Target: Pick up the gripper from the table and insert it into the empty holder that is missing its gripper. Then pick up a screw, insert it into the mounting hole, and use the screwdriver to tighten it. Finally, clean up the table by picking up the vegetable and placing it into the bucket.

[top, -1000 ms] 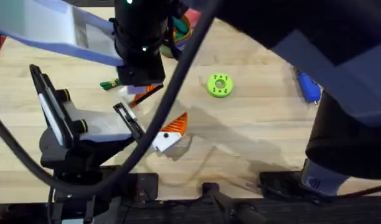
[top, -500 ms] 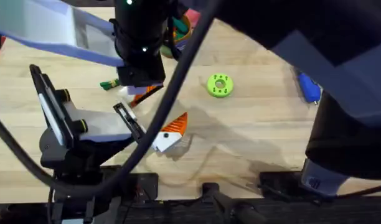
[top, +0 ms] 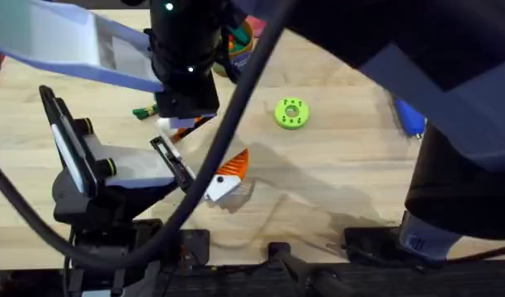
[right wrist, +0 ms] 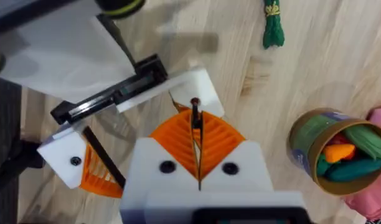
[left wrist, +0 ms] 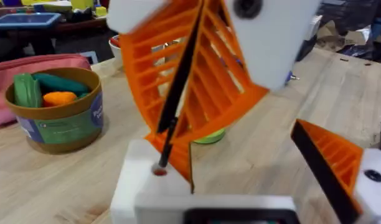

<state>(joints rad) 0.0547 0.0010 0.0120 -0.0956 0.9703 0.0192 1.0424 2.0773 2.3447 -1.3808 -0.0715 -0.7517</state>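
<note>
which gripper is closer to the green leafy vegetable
Right, narrowly: the right gripper hangs just beside the vegetable; the left gripper lies farther toward the arms' bases.

vegetable [right wrist: 272, 26]: on the table, left of the disc [top: 290, 114], near the bucket [right wrist: 335, 151]
bucket: far side of the table, toys inside
screwdriver [top: 408, 115]: right of the disc, well apart
holder [right wrist: 147, 93]: just beside the right gripper [right wrist: 197, 134]
</note>
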